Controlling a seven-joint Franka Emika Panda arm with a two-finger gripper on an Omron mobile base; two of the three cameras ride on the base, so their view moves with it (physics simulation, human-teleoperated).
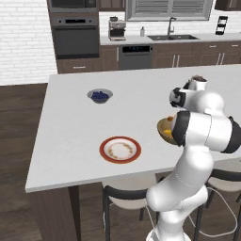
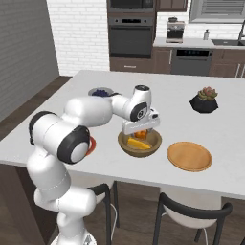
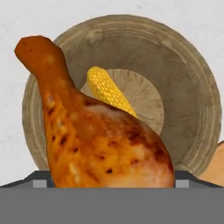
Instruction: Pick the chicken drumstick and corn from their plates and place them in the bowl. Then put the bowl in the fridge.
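Drumstick [image 3: 100,131] comes first in the hand view — golden-brown, the fat end between the 2 dark finger tips at the bottom, the thin bone end angled up to the left, and under it the wooden bowl [image 3: 192,87] with the yellow corn [image 3: 107,89] already lying in its hollow. From here the claw's jaws stand about as wide as they go with the meat between them; whether they press on it or have let go I cannot tell. From the left base view the arm's white bulk hides most of this: a slice of the bowl [image 1: 163,128] shows beside the elbow, near the counter's front edge, with the red-rimmed plate [image 1: 120,149] bare to its left and the grey blueberry bowl [image 1: 100,96] further back. From the right base view the gripper [image 2: 141,131] hangs just over the bowl [image 2: 139,143], orange and yellow showing inside, and the plain wooden plate [image 2: 189,156] sits bare just beside it. Judging by looks, the bowl is the next thing to carry — stiff, thick-rimmed, not fragile, but with 2 loose, roundish pieces that could roll if it tips. I'd take it by the rim, 1 finger inside and 1 outside, away from the food, and keep it level.
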